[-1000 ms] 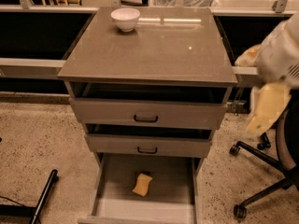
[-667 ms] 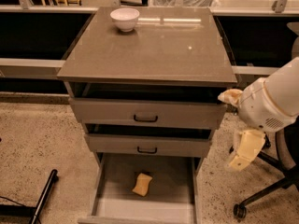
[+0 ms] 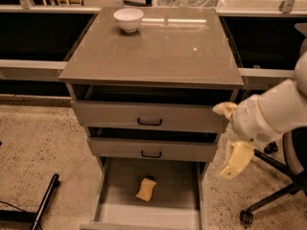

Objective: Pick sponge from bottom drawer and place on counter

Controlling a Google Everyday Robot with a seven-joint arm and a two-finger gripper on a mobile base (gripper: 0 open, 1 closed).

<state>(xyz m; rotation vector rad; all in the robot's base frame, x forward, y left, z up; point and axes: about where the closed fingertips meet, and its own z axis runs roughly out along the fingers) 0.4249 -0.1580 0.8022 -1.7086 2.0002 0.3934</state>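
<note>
Leftward and a little lower is where my gripper (image 3: 221, 143) has travelled since the frame just before; it was off the cabinet's right side then, and now its upper finger overlaps the right end of the top drawer's front. My arm (image 3: 273, 114), white and bulky, comes in from 3 o'clock. The two cream fingers (image 3: 237, 159) stand well apart, one pointing toward 9 o'clock at the top drawer's level, the other slanting down toward 7 o'clock beside the cabinet's right flank, and nothing is between them.

The sponge (image 3: 146, 189) has not shifted. It lies pale yellow on the flat grey floor of the bottom drawer (image 3: 175, 183), which is pulled out toward me, and it sits a little left of the drawer's middle, tilted, clear of every wall. From my gripper it is at about 8 o'clock, well apart.

Above it, the middle drawer (image 3: 120, 147) and the top drawer (image 3: 105, 115) are each drawn out a little, dark gaps showing over their fronts, each with a black handle (image 3: 149, 122) at its centre.

On top, the counter (image 3: 153, 51) is glossy grey-brown, with light glinting toward 12 o'clock. A white bowl (image 3: 128, 19) stands upright near its 11 o'clock corner.

At 4 o'clock from the cabinet, the black legs of a wheeled chair (image 3: 268, 198) rest on the speckled floor (image 3: 38, 143).
</note>
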